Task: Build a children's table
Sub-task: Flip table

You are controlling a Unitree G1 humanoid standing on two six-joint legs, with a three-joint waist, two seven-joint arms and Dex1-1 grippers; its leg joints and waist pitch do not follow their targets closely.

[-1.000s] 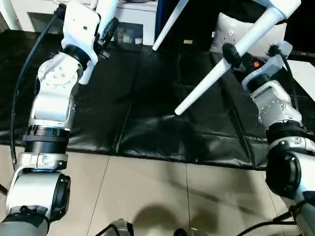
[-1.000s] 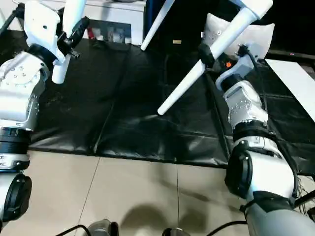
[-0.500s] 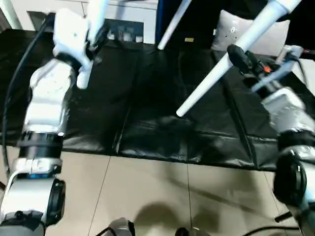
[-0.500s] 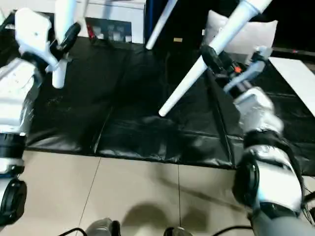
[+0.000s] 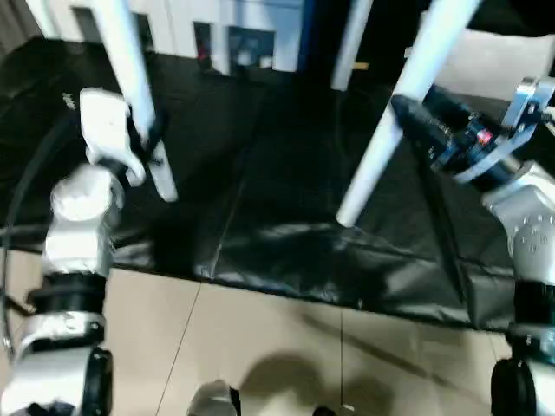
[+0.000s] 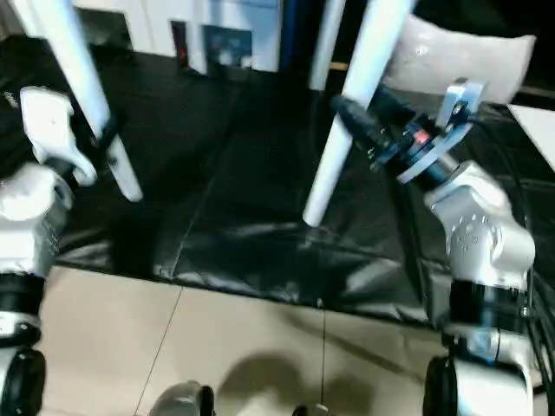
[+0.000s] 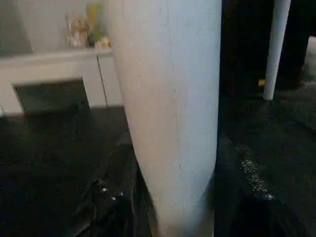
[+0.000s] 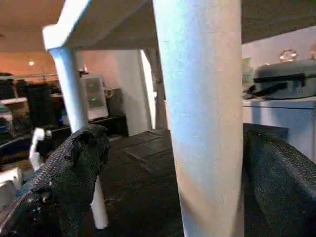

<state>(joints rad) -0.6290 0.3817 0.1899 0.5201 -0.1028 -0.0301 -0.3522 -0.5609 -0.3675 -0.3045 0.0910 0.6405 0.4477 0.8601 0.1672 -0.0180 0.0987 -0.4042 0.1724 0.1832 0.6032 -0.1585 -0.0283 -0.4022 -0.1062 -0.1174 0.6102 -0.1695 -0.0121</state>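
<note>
The table [image 8: 94,22] hangs above the black mat [image 5: 260,217], its top cut off in the head views. The left gripper [image 5: 146,143] is clenched around one leg [image 5: 130,78]. The right gripper [image 6: 368,130] is spread wide around another leg [image 6: 347,104], contact unclear.

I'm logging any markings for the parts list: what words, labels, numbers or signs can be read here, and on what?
None can be read.
Left arm: a small white mark on the dark part beside the white housing near its top, too blurred to read.
Cabinet: coloured items behind the dark glass, no legible text.
Table legs: plain white, no marking.
</note>
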